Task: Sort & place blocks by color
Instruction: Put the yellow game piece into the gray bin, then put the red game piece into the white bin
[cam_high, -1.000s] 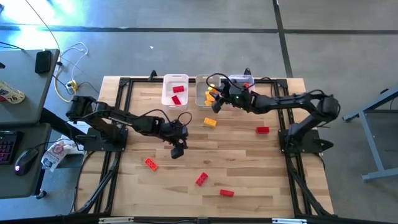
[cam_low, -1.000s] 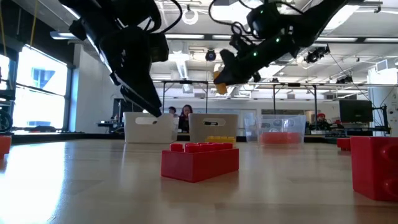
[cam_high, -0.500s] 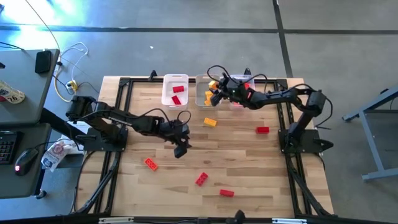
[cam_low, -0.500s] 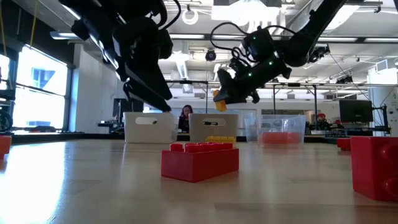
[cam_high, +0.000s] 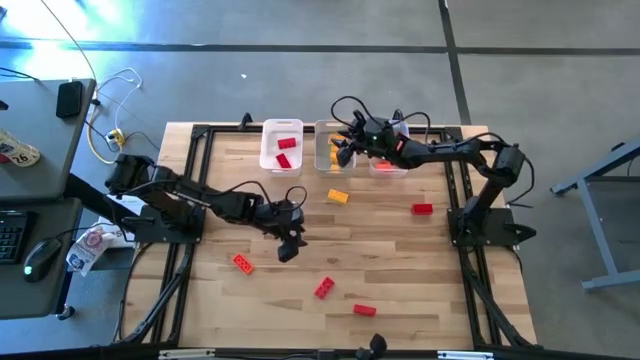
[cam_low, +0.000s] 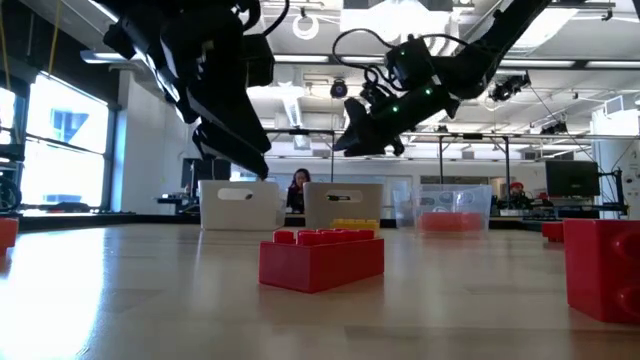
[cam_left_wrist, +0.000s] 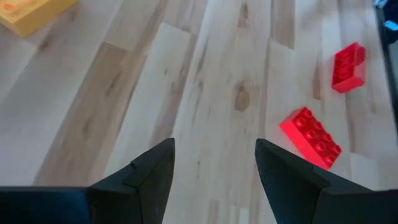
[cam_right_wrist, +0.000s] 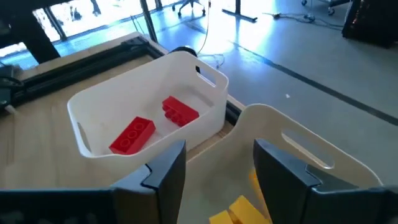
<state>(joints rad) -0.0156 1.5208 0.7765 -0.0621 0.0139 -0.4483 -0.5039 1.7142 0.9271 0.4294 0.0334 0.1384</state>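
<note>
Red blocks lie flat on the wooden table (cam_high: 390, 250): one (cam_high: 243, 263) near my left gripper, two (cam_high: 324, 288) (cam_high: 364, 310) toward the near edge, one (cam_high: 422, 209) on the right. A yellow-orange block (cam_high: 338, 197) lies mid-table. My left gripper (cam_high: 288, 250) (cam_left_wrist: 214, 146) hovers open above bare wood, with two red blocks (cam_left_wrist: 311, 137) (cam_left_wrist: 348, 67) ahead of it. My right gripper (cam_high: 343, 152) (cam_right_wrist: 217, 149) hangs open over the middle bin (cam_high: 330, 148), where yellow blocks (cam_right_wrist: 239, 208) lie. The left bin (cam_right_wrist: 149, 118) holds two red blocks (cam_right_wrist: 132, 135) (cam_right_wrist: 180, 111).
Three clear bins stand in a row at the far edge; the right one (cam_high: 388, 155) holds red pieces. A black frame (cam_high: 200, 135) runs along the table's sides. In the low view a red block (cam_low: 320, 258) sits close to the camera and another (cam_low: 603, 268) at the right edge.
My right gripper has moved toward the far edge until it is over the middle bin, and has let go of the yellow block it carried; the block no longer shows between its fingers. My left gripper has stayed over the table's middle with little movement.
</note>
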